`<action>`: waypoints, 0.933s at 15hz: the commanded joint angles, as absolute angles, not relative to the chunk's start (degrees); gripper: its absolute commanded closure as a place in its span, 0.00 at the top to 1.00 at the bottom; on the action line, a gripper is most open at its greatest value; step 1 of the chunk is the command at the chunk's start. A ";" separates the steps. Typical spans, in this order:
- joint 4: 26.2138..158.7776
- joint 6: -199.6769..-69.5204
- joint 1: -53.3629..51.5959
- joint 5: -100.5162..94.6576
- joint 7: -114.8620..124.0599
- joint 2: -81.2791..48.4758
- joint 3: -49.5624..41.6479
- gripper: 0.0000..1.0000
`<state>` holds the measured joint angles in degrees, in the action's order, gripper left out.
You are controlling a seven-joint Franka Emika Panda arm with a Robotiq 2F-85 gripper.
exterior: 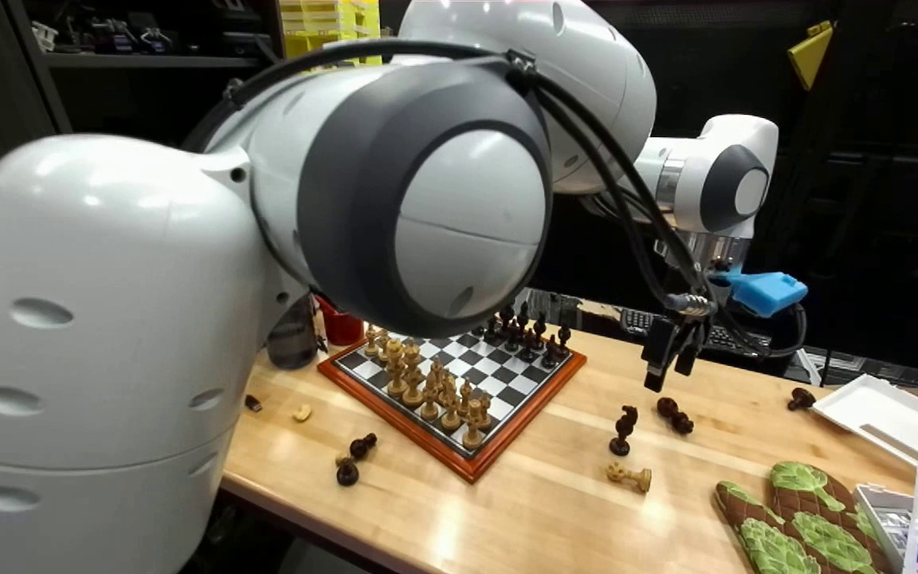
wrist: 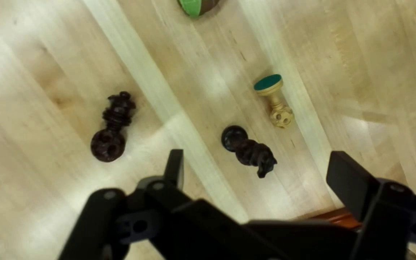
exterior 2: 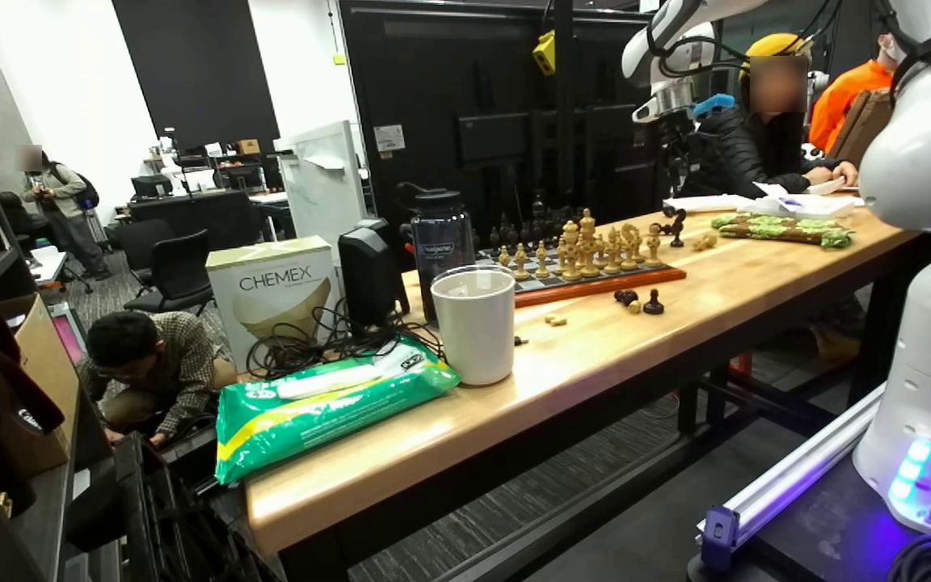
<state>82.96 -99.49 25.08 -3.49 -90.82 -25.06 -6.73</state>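
Note:
My gripper [exterior: 669, 373] is open and empty above the table; it also shows in the wrist view [wrist: 256, 159]. Nearest below it a dark knight [wrist: 249, 150] stands upright, seen between and ahead of the fingers, apart from them. The knight also shows in both exterior views [exterior: 623, 430] [exterior 2: 677, 229]. A light chess piece [wrist: 276, 99] lies on its side beside the knight, its green base showing. A dark chess piece [wrist: 113, 126] lies on its other side; it also shows in an exterior view [exterior: 675, 415].
A chessboard [exterior: 472, 469] with light and dark pieces stands beside these. Loose small pieces [exterior: 354, 458] lie near the table's front edge. A leafy-patterned mitt [exterior: 825, 526], a white tray [exterior: 865, 414], a white cup [exterior 2: 473, 331] and a dark bottle [exterior 2: 441, 234] are on the table.

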 commanded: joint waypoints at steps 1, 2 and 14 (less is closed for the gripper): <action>93.49 -110.94 25.80 0.68 -97.64 -18.58 -6.91 1.00; 95.75 -113.83 25.92 2.41 -98.73 -17.60 -7.08 1.00; 105.03 -119.10 24.09 12.29 -93.05 -13.05 -10.28 1.00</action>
